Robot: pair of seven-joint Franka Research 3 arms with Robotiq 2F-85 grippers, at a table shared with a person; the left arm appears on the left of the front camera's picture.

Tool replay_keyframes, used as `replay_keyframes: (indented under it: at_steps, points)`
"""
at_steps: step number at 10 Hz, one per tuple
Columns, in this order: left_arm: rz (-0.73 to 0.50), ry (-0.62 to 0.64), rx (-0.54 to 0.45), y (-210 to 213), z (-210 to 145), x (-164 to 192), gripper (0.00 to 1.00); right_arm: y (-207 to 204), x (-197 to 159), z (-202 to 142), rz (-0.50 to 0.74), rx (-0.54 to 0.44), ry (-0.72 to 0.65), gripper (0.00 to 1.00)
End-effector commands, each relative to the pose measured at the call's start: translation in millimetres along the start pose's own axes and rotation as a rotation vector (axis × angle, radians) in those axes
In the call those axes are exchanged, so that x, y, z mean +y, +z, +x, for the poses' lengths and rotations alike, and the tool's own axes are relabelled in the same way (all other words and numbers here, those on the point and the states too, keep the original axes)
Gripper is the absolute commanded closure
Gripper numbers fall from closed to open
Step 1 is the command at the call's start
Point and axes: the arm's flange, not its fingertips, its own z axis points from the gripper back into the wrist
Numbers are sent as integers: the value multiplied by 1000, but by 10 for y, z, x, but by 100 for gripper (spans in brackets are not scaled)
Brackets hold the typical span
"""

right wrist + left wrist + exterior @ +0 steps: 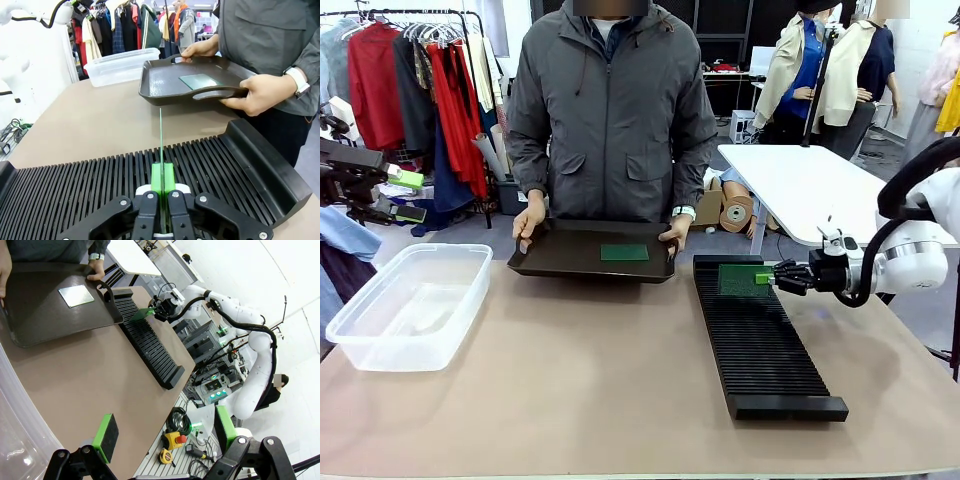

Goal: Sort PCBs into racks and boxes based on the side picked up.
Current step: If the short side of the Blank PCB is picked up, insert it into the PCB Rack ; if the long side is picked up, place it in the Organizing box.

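My right gripper [767, 277] [162, 186] is shut on a green PCB [740, 280] [160, 145], which stands on edge over the far end of the long black rack [760, 340] [90, 185], lined up with its slots. The left wrist view shows the same gripper [159, 310] with that PCB [144, 314] over the rack [150, 342]. A second PCB [624, 252] [76, 295] [200, 81] lies flat on a black tray. The clear box [410, 300] [122, 65] stands at the left, with nothing in it that I can see. My left gripper [408, 197] [165, 437] hangs open, off the table's left side.
A person at the far side holds the black handled tray [535, 262] [30, 325] [165, 95] with both hands; one hand [255, 92] grips the handle close to the rack's far end. Bare table lies between the box and the rack.
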Motion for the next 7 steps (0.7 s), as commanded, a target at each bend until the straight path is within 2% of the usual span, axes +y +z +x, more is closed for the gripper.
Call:
replay_keyframes:
  at_steps: [1,7]
  points:
    - [-11,10,1,9,0,-23,0,-9,-53,5,-27,-20,1,100]
    - [-11,10,1,9,0,-23,0,-38,-110,24,-19,1,-10,100]
